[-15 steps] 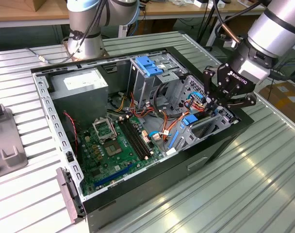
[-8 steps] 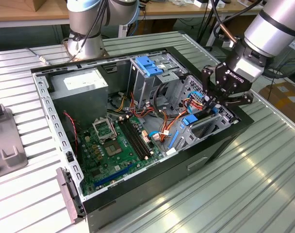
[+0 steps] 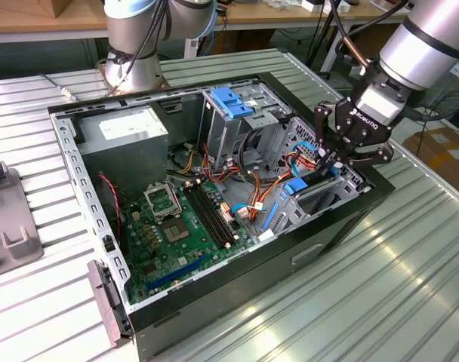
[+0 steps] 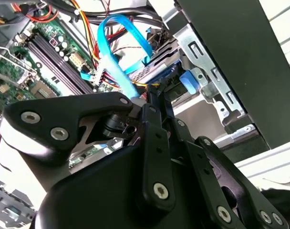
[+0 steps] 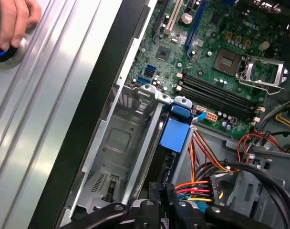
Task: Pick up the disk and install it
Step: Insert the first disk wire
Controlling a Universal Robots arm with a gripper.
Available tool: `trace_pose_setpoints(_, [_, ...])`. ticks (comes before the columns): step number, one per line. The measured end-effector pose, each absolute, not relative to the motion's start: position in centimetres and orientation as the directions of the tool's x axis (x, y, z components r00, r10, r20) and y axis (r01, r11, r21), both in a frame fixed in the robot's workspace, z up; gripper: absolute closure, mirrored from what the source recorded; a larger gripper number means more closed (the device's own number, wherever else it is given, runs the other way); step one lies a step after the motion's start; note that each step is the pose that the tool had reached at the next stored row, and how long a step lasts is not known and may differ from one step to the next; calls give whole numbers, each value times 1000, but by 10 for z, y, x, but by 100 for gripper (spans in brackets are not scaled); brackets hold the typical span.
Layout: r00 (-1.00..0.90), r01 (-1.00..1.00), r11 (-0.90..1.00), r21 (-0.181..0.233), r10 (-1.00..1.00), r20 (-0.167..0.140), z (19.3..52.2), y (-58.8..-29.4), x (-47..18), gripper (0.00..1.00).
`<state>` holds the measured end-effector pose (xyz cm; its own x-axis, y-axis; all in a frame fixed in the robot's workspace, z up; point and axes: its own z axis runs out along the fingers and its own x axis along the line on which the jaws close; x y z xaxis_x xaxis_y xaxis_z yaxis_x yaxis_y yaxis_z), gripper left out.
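Fingers (image 4: 157,109) clenched together with barely a gap, pointing down into the drive cage (image 5: 117,143) of an open computer case (image 3: 320,241). Tips at or just above the near end of the disk (image 5: 176,133); cannot tell whether an edge of it is pinched between them. Gripper (image 3: 333,160) black, hanging from a silver arm (image 3: 426,38) that enters from the upper corner on the exterior view's right.

Across the exterior view from its left to its right:

- Ribbed metal surface (image 3: 380,302) under everything, with a grey moulded tray (image 3: 7,219) lying at the far left edge.
- Case lying on its side, lid off, insides facing up.
- Grey power supply (image 3: 127,132) in the case's back left corner.
- Green motherboard (image 3: 177,222) below it, with an empty processor socket and black memory slots.
- Broad blue bracket (image 3: 233,102) on top of a metal bay near the back middle.
- Bundles of orange, red and yellow wires (image 3: 252,192) between board and cage, plus a thin blue cable (image 4: 121,52).
- Disk standing on edge inside the cage at the case's right end, blue carrier tab facing the motherboard, right beside the cage's metal wall.

In the first wrist view, a person's hand (image 5: 11,21) resting on a round, blue-lit device on the surface, well apart from the case.
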<state>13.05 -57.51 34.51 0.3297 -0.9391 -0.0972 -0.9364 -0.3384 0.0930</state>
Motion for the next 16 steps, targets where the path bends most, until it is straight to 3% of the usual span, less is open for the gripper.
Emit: trace_pose_setpoints(16, [37, -994, -46, 94, -995, -90, 345, -576, 126, 84])
